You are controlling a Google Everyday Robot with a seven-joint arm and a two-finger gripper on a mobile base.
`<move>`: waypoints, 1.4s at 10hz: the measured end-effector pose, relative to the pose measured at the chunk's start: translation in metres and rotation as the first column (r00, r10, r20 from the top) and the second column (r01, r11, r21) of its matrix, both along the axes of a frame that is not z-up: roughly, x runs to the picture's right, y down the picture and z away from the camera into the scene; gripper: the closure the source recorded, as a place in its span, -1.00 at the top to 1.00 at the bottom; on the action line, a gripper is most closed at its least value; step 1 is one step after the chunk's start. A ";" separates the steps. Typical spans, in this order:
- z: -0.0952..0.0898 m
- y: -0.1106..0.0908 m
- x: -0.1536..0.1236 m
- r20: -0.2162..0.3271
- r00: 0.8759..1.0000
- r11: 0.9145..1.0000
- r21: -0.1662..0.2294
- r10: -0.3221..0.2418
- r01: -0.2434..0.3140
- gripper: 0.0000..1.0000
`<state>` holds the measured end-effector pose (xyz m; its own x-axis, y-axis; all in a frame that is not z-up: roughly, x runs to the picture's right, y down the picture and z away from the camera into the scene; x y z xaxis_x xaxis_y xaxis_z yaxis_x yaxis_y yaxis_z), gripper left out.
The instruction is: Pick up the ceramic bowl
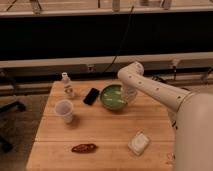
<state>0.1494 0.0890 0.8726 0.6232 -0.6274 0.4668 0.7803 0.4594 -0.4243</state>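
The ceramic bowl (pixel 113 97) is round, shallow and glossy green, and sits on the wooden table (pixel 100 130) toward its far middle. My white arm reaches in from the right and bends down over the bowl's right rim. The gripper (pixel 128 95) is at the bowl's right edge, low against the rim. A translucent white plastic cup (pixel 64 110) stands to the left of the bowl.
A black phone (pixel 91 96) lies just left of the bowl. A small clear bottle (pixel 67 85) stands at the far left. A reddish-brown snack (pixel 84 148) lies near the front edge, and a white packet (pixel 138 142) at front right. A dark wall runs behind.
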 end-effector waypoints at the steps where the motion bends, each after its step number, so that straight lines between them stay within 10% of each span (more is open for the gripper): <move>1: -0.015 -0.015 -0.001 0.003 1.000 1.000 0.005 -0.010 0.010 -1.00; 5: -0.053 -0.048 -0.002 0.021 0.999 0.999 0.027 -0.048 0.048 -1.00; 14: -0.080 -0.055 0.001 0.099 0.986 0.991 0.045 -0.132 0.128 -1.00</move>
